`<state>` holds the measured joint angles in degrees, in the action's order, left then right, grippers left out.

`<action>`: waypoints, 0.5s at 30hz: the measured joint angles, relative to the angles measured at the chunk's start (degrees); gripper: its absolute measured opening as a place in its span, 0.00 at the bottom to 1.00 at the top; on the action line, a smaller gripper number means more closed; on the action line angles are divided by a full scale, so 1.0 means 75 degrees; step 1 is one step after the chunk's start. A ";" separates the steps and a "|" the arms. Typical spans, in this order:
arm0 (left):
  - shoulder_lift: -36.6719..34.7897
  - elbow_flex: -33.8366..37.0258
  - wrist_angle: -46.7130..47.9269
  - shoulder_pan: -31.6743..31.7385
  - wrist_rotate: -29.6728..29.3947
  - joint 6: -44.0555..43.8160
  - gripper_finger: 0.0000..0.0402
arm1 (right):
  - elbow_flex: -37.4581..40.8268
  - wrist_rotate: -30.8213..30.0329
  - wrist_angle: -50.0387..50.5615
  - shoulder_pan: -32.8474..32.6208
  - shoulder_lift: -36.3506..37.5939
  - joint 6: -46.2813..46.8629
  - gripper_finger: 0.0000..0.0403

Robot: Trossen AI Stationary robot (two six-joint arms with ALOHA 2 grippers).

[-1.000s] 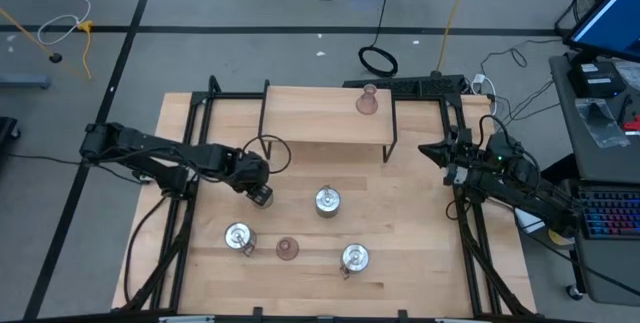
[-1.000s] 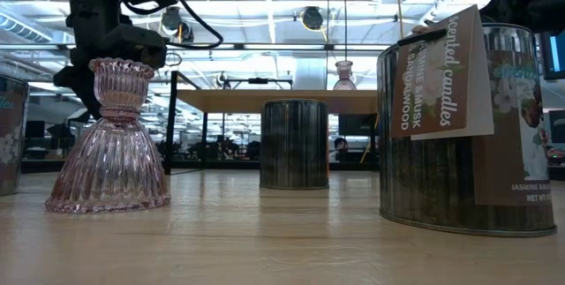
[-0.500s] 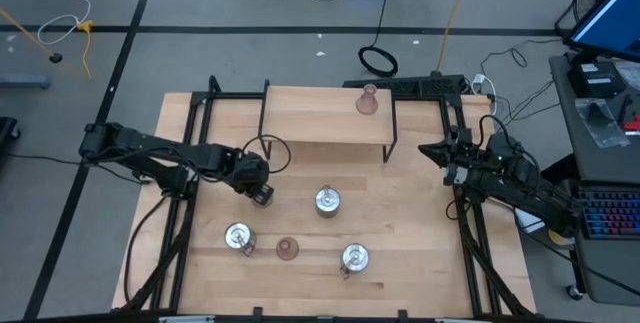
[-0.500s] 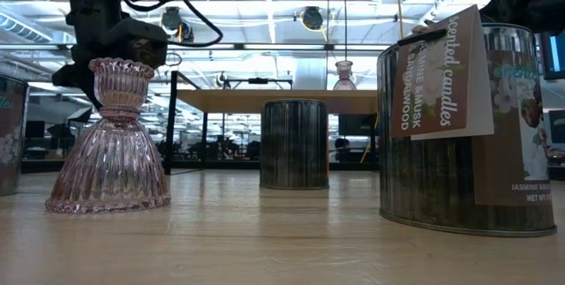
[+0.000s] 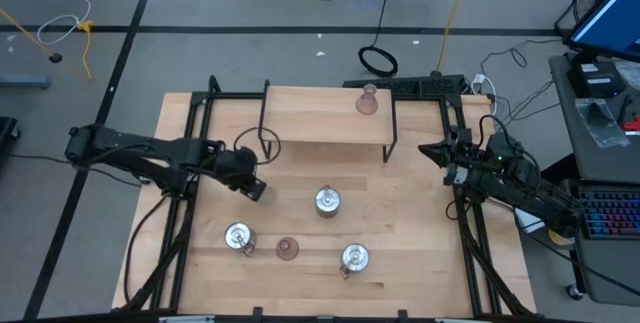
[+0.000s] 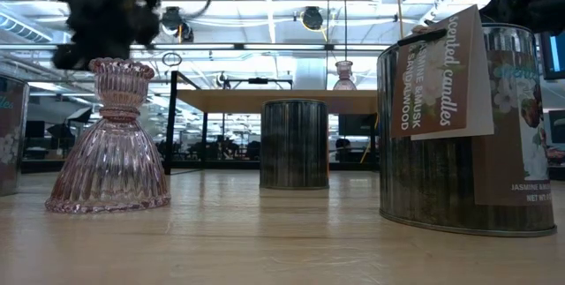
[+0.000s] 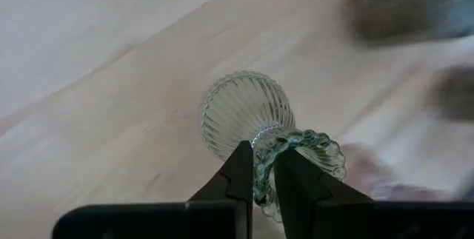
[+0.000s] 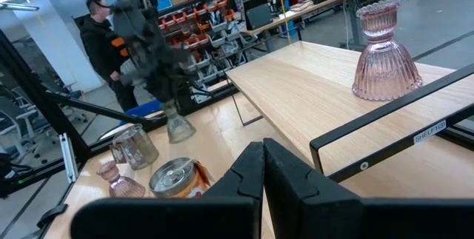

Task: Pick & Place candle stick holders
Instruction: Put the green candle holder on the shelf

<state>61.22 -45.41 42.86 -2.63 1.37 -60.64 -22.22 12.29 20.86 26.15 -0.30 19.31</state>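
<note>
Glass is the risk here. Over the left part of the table (image 5: 420, 223), the left hand (image 7: 257, 187) pinches the beaded rim of a clear glass holder (image 7: 248, 117), which hangs tilted off the wood, caught by one thin edge between the fingertips. So narrow a bite could let the holder swivel or slip out, and it would likely chip or roll on landing. Below it on the table stand a silver holder (image 5: 238, 237) and a pink glass holder (image 5: 287, 250); a drop could knock either. Further right are two more silver holders (image 5: 327, 201) (image 5: 354, 257), and another pink holder (image 5: 367, 101) already sits on the raised shelf (image 5: 310, 118). Carrying too low might clip the shelf's edge. At the table's right side the right hand (image 8: 261, 166) waits, pressed together and empty.
</note>
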 joint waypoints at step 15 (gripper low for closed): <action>-0.0426 -0.0026 -0.4764 0.0504 -0.1429 0.0979 0.08 | 0.0000 -0.0001 0.0000 -0.0003 0.0000 0.0000 0.00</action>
<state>58.02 -45.60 7.13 1.14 -9.34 -53.30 -22.22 12.29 20.86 26.13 -0.30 19.31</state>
